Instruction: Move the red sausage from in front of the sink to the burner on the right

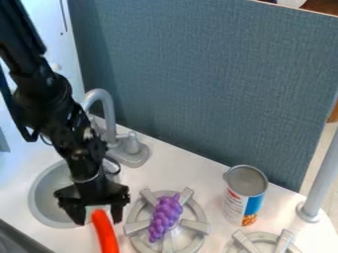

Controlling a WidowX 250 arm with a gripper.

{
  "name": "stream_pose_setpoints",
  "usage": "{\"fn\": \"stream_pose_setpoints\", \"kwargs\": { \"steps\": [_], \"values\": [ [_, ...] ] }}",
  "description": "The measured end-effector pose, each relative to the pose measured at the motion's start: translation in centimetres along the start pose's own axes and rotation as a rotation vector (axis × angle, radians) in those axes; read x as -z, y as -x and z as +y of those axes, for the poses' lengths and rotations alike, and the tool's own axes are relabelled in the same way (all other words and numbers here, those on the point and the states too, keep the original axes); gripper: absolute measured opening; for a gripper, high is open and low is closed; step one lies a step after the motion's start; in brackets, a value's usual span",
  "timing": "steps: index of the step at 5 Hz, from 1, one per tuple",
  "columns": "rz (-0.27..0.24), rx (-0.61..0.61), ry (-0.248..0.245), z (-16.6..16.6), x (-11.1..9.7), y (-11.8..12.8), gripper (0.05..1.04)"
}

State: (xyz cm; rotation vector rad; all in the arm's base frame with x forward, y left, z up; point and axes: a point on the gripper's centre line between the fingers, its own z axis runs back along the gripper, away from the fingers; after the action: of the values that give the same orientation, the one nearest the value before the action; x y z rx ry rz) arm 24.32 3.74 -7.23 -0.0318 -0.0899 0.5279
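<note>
The black gripper (98,216) hangs over the right edge of the sink, its fingers pointing down and standing apart, open. A long orange-red object (105,233) has its upper end between the fingertips, with a gap on either side, and runs down past the bottom edge of the view. Right of the gripper, a purple bunch of toy grapes (165,216) lies across the left stove burner (198,237). Whether the gripper touches the orange-red object I cannot tell.
The round grey sink (43,210) is partly behind the arm, with a grey faucet (109,111) at its back. An upright can (244,197) stands right of the grapes. A second burner (284,242), a grey pole (316,188) and a blue-grey panel (211,89) bound the right and back.
</note>
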Motion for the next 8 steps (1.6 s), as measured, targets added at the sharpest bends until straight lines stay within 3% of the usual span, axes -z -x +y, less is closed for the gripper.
{"fn": "stream_pose_setpoints", "kwargs": {
  "steps": [1,3,4,5,6,8],
  "values": [
    [0.033,-0.109,-0.017,0.2,2.0,0.4,1.005],
    [0.076,-0.165,-0.097,0.1,4.6,1.6,1.005],
    [0.080,-0.184,-0.105,0.0,5.1,1.6,0.955],
    [0.076,-0.149,-0.127,-0.4,5.2,1.5,0.688],
    [0.086,-0.018,-0.121,-0.4,2.9,1.8,0.568],
    [-0.067,0.337,-0.103,-3.9,-7.4,0.8,0.568]
  ]
}}
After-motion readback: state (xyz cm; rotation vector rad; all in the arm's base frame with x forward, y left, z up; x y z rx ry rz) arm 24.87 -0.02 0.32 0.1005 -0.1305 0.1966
